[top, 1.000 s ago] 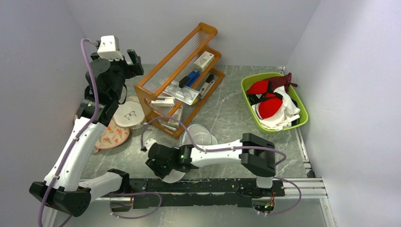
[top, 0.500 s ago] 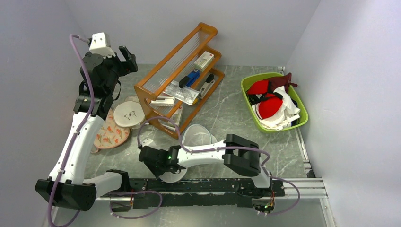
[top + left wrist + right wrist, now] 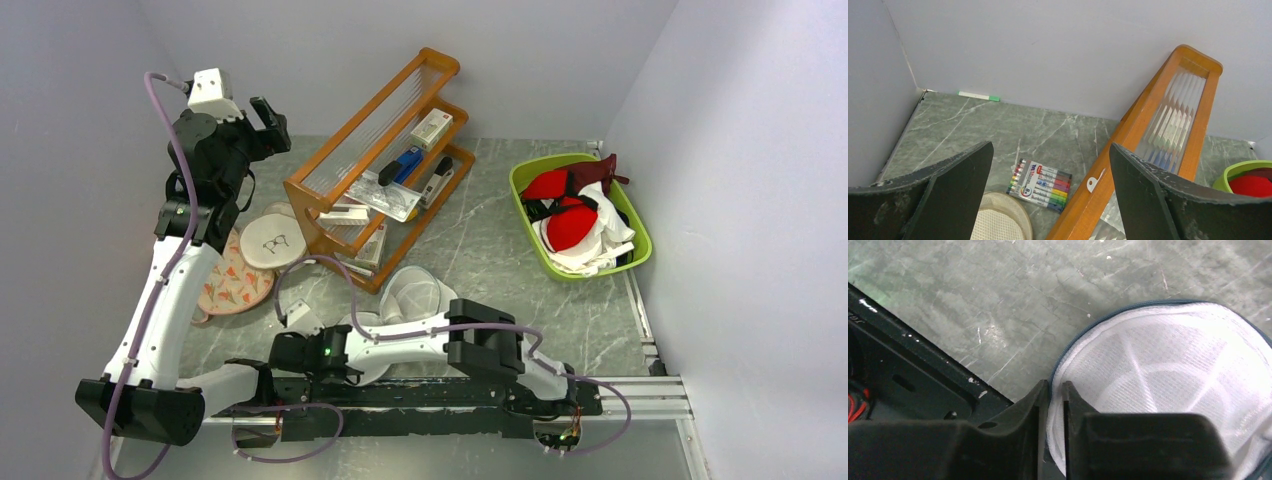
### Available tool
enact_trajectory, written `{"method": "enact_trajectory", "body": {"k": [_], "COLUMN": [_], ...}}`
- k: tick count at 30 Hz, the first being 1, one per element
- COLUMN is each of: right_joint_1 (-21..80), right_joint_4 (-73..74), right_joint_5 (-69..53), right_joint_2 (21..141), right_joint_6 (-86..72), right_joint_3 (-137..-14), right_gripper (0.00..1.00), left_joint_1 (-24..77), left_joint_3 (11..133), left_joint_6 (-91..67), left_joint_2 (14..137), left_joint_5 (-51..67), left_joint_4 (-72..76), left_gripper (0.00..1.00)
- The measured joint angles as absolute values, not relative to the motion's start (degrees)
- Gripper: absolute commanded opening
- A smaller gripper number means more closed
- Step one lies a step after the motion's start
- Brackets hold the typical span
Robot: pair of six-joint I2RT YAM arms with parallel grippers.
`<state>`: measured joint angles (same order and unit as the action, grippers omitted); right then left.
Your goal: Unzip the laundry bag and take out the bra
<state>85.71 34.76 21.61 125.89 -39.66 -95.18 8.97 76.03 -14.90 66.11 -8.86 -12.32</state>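
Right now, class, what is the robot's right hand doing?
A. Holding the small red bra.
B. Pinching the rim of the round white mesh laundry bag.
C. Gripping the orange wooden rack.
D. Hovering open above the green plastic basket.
B: the right wrist view shows the right hand shut on the edge of the round white mesh laundry bag, one finger on each side of the mesh.

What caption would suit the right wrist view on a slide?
Right pincer shut on the rim of the white mesh laundry bag, above the grey table, beside a black rail.
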Motion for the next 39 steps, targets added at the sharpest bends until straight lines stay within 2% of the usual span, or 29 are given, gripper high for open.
{"method": "enact_trajectory", "body": {"k": [2, 3, 7, 12, 21, 27, 33, 39], "right_joint_1": [86.4, 86.8, 87.4, 86.0, 77.2, 69.9, 64.8, 54.7], "right_joint_4": [36.6, 37.4, 37.1, 29.1, 6.0, -10.3, -17.3, -25.3], "right_joint_5": [24.1, 25.4, 27.8, 25.0, 10.7, 0.2, -5.6, -11.6], "right_joint_2": [126.7, 127.0, 126.7, 118.5, 91.9, 84.9, 78.9, 70.1], "right_joint_6": [-40.3, -40.6, -39.9, -36.0, -39.2, -47.7, -52.9, -58.7], "right_joint_3": [-96.7, -97.2, -96.6, -86.3, -68.8, -53.3, -44.5, -36.2], "right_gripper": [0.01, 0.0, 0.0, 0.0, 0.0, 0.0, 0.0, 0.0], "left_joint_1": [9.0, 9.0, 8.9, 8.8, 8.7, 8.7, 8.6, 8.4], "left_joint_3": [76.0, 76.0, 76.0, 76.0, 76.0, 76.0, 76.0, 76.0], "left_joint_6": [-14.9, -14.9, -14.9, -14.9, -15.3, -15.3, -15.5, -15.5], "left_joint_2": [66.1, 66.1, 66.1, 66.1, 66.1, 66.1, 66.2, 66.2], "left_joint_5": [-8.9, -8.8, -8.8, -8.6, -7.0, -6.6, -5.7, -5.4], "left_joint_4": [-12.3, -12.3, -12.3, -12.3, -12.3, -12.3, -12.3, -12.2], "left_gripper": [0.97, 0.97, 0.97, 0.95, 0.94, 0.94, 0.94, 0.94]}}
